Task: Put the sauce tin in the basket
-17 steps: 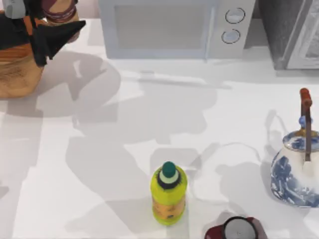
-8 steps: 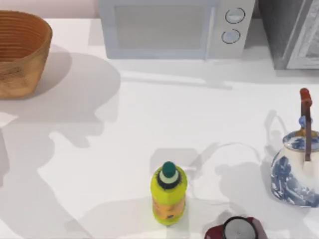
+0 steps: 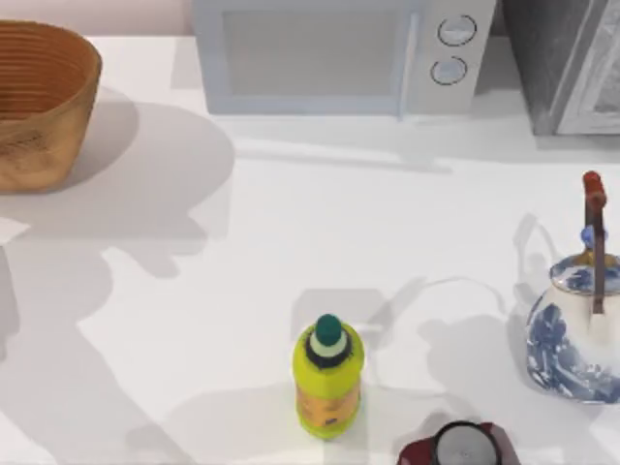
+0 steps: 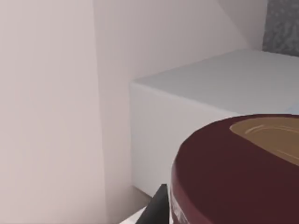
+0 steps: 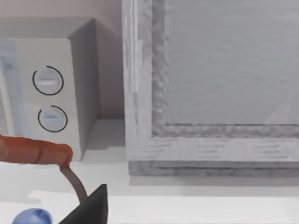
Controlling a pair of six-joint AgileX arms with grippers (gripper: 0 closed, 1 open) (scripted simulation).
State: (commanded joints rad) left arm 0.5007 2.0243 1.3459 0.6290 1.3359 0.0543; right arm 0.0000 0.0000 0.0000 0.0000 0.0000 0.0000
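The sauce tin (image 4: 233,172) sits close under the left wrist, in the hold of the left gripper (image 4: 159,207), with the top of the microwave (image 4: 219,84) beyond it. For the right gripper (image 5: 91,210), near the teapot handle (image 5: 35,151), I cannot tell its state. On the table, the bottle (image 3: 328,378) stands at 6 o'clock, the teapot (image 3: 572,334) at 4 o'clock and the basket (image 3: 44,107) far at 10 o'clock.

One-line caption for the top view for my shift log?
Wicker basket at the table's far left, yellow-green bottle near front, microwave behind, blue-and-white kettle at right.
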